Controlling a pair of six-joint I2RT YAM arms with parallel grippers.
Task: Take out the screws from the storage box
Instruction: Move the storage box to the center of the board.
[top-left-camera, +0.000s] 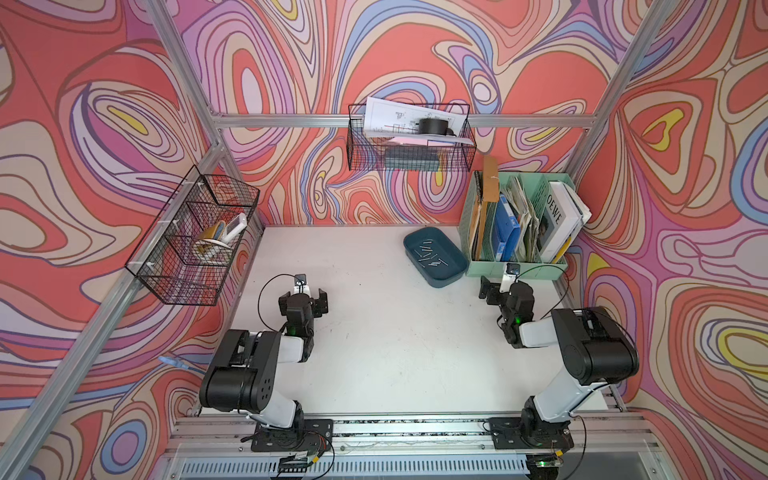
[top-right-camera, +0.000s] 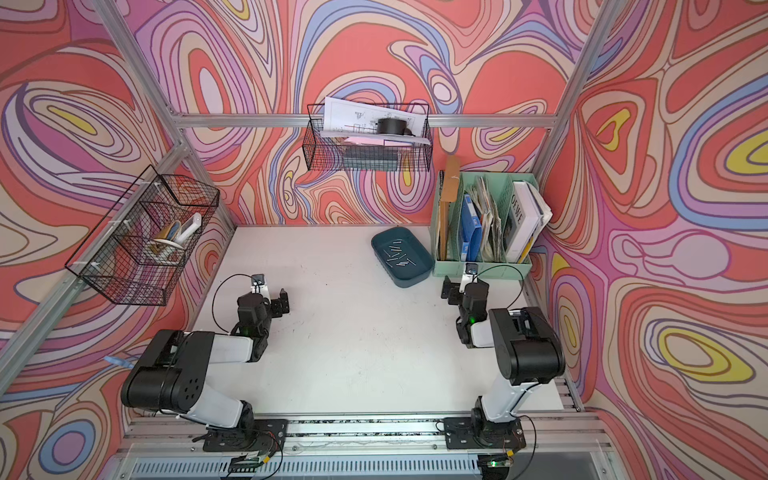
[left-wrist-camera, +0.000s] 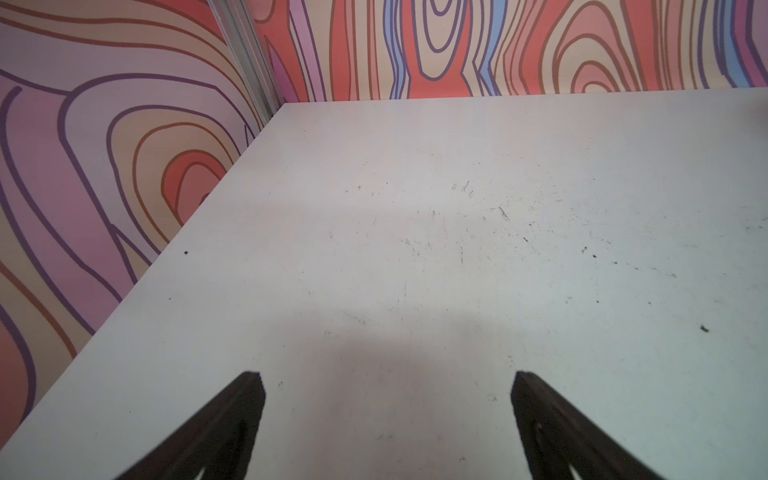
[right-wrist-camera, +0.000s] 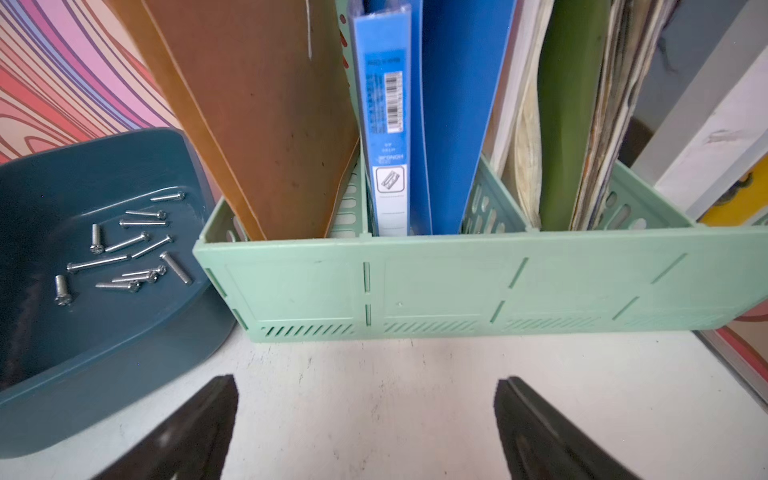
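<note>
Left tool (top-left-camera: 304, 300) hung over the tabletop (top-left-camera: 395, 357) at about 9 o'clock from its middle. Its jaws were spread as wide as they go, with nothing between them, and its wrist view showed only bare, scuffed surface ahead. That read as a waiting pose: well apart from the work, out of the other arm's way. I judged that it also left the open middle free as a place to lay things down.

The box (top-left-camera: 444, 277) sat at about 1 o'clock, near the back wall, turned askew to the tabletop's edges. All the screws (top-left-camera: 430, 257) lay loose on its floor, about a dozen, some crossing or touching, and none were on the tabletop. The raised rim likely explained why they were kept there: round shanks roll, and the wall penned them in. It also meant each one would have to be lifted over that wall, not slid out.

Right tool (top-left-camera: 500, 289) stood at about 3 o'clock, equally wide open and empty, low above the tabletop. It pointed at the front wall of the organizer (right-wrist-camera: 457, 286), with the box at roughly 10 o'clock from it. So it was the nearer arm, yet not aimed at the screws. The box's corner lay just beside the organizer; whether they touched I could not tell.
</note>
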